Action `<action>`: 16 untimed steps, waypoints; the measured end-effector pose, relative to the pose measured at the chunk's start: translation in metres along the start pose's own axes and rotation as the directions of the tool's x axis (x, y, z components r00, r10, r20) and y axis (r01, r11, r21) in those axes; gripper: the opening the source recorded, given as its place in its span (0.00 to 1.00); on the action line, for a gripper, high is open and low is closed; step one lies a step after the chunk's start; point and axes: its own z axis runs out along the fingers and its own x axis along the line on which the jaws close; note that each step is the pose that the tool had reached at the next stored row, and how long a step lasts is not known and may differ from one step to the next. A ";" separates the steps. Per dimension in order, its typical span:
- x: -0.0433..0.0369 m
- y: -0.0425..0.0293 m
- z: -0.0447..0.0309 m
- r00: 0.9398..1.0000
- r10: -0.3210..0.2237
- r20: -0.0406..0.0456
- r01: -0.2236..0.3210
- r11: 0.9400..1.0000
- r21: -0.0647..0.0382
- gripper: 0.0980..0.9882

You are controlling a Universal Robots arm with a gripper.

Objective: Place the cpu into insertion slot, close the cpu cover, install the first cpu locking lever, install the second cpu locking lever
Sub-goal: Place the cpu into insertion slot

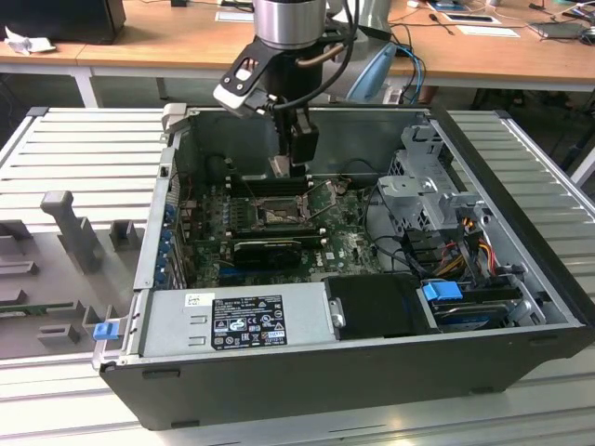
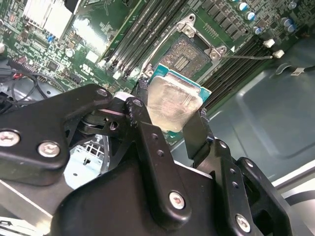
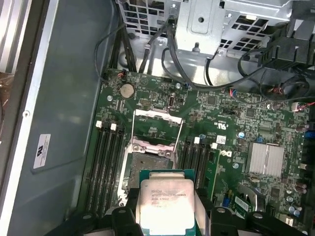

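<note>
My gripper (image 1: 296, 156) hangs inside the open computer case, shut on the cpu (image 1: 282, 168). In both wrist views the cpu (image 3: 165, 204) (image 2: 172, 104) is a pale silver square chip with a green edge, pinched between two black fingers (image 2: 143, 129). It hovers above the board, tilted and apart from the insertion slot (image 3: 146, 166) (image 2: 185, 55), a dark square socket with a metal rim (image 1: 276, 216). The cpu cover (image 3: 158, 113), a silver frame with a window, stands swung open beyond the slot. A thin locking lever (image 2: 246, 56) sticks out beside the slot.
Black memory slots (image 3: 107, 167) flank the socket on both sides. A long memory module lies nearer the power supply (image 1: 237, 321). A metal drive cage (image 1: 423, 181) with cables fills the exterior view's right. The case walls (image 1: 172, 195) surround the board.
</note>
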 end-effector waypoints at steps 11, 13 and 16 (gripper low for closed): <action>-0.0001 -0.0003 0.0036 0.995 0.100 0.008 -0.100 0.995 -0.002 0.48; 0.0000 -0.0008 0.0102 0.993 0.115 0.010 -0.115 0.993 -0.002 0.48; 0.0001 -0.0014 0.0180 0.993 0.115 0.010 -0.115 0.993 -0.002 0.48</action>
